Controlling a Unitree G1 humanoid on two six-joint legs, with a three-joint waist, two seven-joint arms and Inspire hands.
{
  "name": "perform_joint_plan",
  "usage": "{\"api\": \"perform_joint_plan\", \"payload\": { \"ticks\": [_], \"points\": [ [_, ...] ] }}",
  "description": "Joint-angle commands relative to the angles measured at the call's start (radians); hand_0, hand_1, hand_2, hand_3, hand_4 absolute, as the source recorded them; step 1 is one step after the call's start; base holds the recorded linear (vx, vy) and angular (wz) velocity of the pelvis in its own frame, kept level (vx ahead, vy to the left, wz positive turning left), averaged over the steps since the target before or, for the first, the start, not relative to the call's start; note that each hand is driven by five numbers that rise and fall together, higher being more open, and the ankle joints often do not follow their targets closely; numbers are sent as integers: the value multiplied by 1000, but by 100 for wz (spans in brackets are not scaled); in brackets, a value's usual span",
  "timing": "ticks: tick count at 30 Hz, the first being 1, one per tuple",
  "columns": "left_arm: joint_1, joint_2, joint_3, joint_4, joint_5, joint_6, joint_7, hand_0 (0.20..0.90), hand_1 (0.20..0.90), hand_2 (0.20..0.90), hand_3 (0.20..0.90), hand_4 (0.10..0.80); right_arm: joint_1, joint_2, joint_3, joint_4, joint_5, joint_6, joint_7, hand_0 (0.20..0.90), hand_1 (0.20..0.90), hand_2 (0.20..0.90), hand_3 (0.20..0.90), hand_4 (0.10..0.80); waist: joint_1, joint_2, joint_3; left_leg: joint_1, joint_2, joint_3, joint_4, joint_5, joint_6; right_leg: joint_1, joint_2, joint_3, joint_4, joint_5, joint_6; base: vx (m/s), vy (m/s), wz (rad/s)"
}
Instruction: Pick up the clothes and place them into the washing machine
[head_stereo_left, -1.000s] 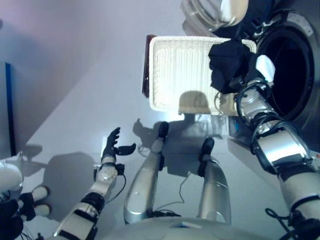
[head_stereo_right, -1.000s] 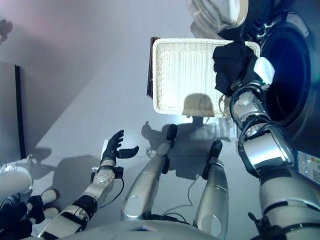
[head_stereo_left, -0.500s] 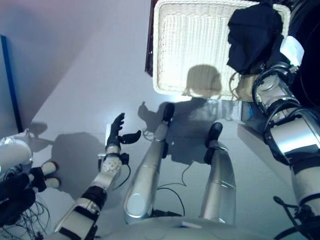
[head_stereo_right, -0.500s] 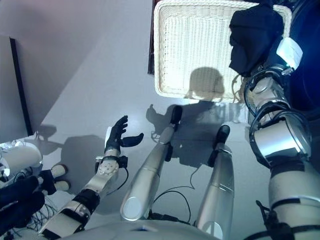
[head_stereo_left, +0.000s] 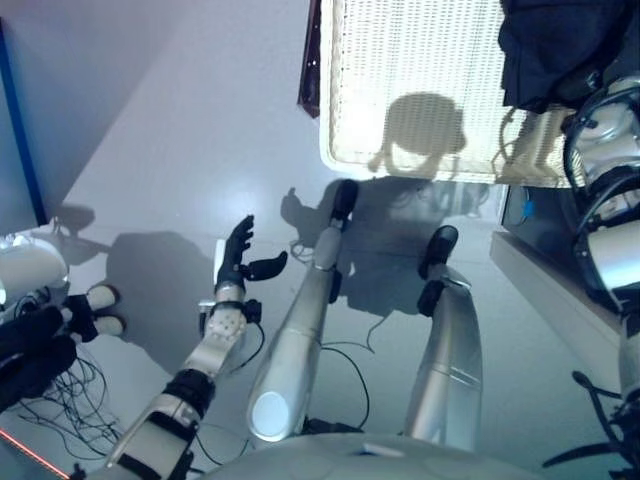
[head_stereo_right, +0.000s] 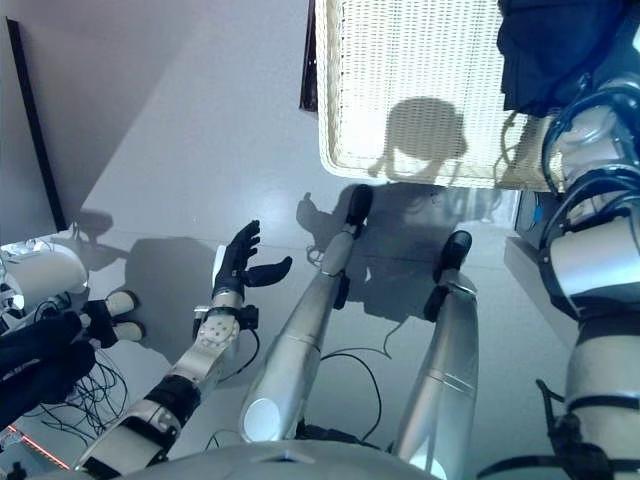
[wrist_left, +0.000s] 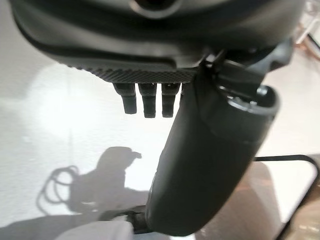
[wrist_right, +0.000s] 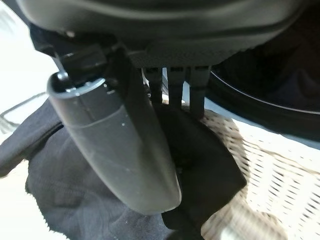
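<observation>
A dark garment (head_stereo_left: 558, 48) hangs at the right end of the white wicker basket (head_stereo_left: 400, 90), in front of my right arm. In the right wrist view my right hand (wrist_right: 115, 135) is open over that garment (wrist_right: 75, 200), fingers straight and thumb spread, with basket weave (wrist_right: 280, 190) below it and the washing machine's dark drum opening (wrist_right: 280, 85) just beyond. My left hand (head_stereo_left: 238, 262) is low on the left above the floor, fingers straight and thumb spread, holding nothing; the left wrist view shows only bare floor past its fingers (wrist_left: 150, 102).
A dark red flat object (head_stereo_left: 310, 60) leans against the basket's left side. The washing machine's base (head_stereo_left: 545, 265) runs along the right. White equipment with loose cables (head_stereo_left: 35, 275) sits on the floor at lower left. A blue-edged panel (head_stereo_left: 18, 120) stands at far left.
The whole picture has shifted as the camera tilted down; the basket and garment now sit at the top edge. The garment stays in the basket under my open right hand. The left hand keeps its pose.
</observation>
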Motion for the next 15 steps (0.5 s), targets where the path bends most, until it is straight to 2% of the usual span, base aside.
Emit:
{"api": "perform_joint_plan", "payload": {
  "ticks": [1, 2, 3, 15],
  "points": [
    [-27, 29, 14, 29, -36, -49, 18, 900, 900, 900, 900, 800, -52, -23, 81, -28, 59, -56, 79, 900, 900, 900, 900, 800, 37, 37, 30, -40, -62, 59, 101, -116, -4, 58, 4, 14, -149, 76, 26, 0, 0, 0],
    [-29, 30, 13, 35, -35, -49, 19, 900, 900, 900, 900, 800, -51, -24, 79, -24, 62, -55, 84, 368, 368, 368, 368, 445, 37, 38, 30, -46, -63, 60, 103, -115, -6, 51, 4, 15, -144, 75, 25, 30, 10, 0],
    [-34, 28, 13, 48, -43, -48, 16, 900, 900, 900, 900, 800, -49, -22, 72, -26, 72, -56, 85, 300, 300, 300, 300, 400, 35, 35, 32, -51, -65, 59, 108, -117, -4, 45, 6, 19, -141, 72, 23, 0, 0, 0],
    [-52, 25, 14, 113, -39, -45, 23, 900, 900, 900, 900, 800, 7, 32, 1, -61, 117, -72, 63, 300, 300, 300, 300, 400, 24, 26, 33, -17, -68, 67, 122, -127, 2, 76, 14, 30, -131, 65, 18, 2, 2, 1]
  ]
}}
